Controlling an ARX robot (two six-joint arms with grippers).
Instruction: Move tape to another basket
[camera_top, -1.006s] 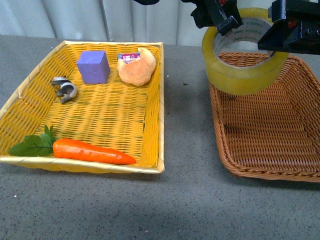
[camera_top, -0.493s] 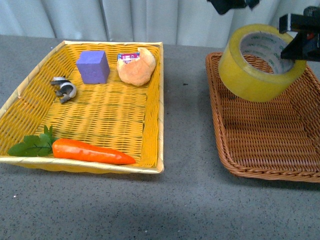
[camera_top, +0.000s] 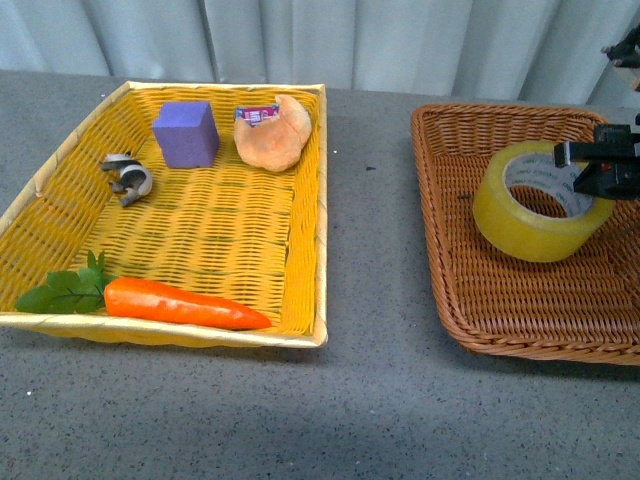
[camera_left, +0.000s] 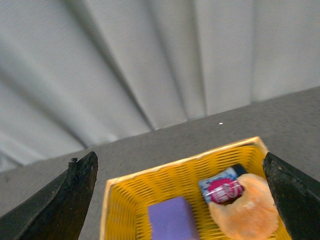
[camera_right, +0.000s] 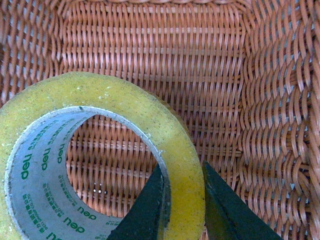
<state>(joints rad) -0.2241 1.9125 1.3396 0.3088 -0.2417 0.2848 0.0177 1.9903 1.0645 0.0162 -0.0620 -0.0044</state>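
Front view: the tape (camera_top: 535, 215) sits tilted, low inside the brown wicker basket (camera_top: 445, 250) near its middle, with the right pincer (camera_top: 598, 170) clamped on its wall. Left wrist: the left pincer (camera_left: 176, 162) gapes empty. Right wrist: fingers (camera_right: 147, 210) pinch the roll; only release appears left.

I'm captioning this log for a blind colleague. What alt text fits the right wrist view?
The right gripper pinches the wall of the yellow tape, one finger inside its printed core and one outside, with the brown wicker basket filling the background.
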